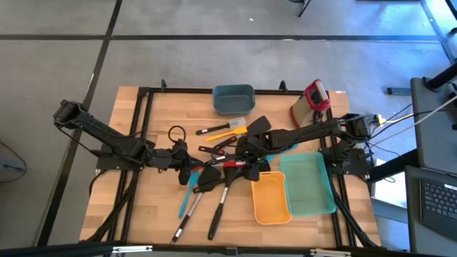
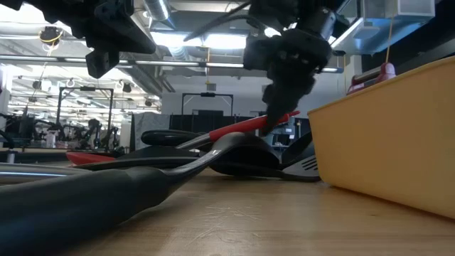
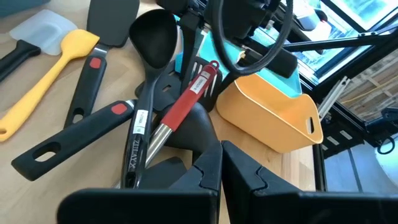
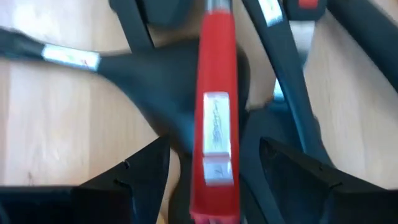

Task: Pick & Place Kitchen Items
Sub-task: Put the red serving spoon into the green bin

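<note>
The kitchen items lie in a heap mid-table: black ladles and turners, teal-handled spatulas, a yellow spatula and a white one. On top rests a red-handled utensil, slanted across a black ladle. My right gripper hangs open over it, pointing steeply down, one finger on either side of the red handle, apart from it. In the low view the right gripper stands at the handle's raised end. My left gripper is shut, above the heap's left side.
An orange bin and a teal bin sit side by side right of the heap. A blue-grey bin and a red-and-white grater stand at the far edge. Bare wood shows at the near left.
</note>
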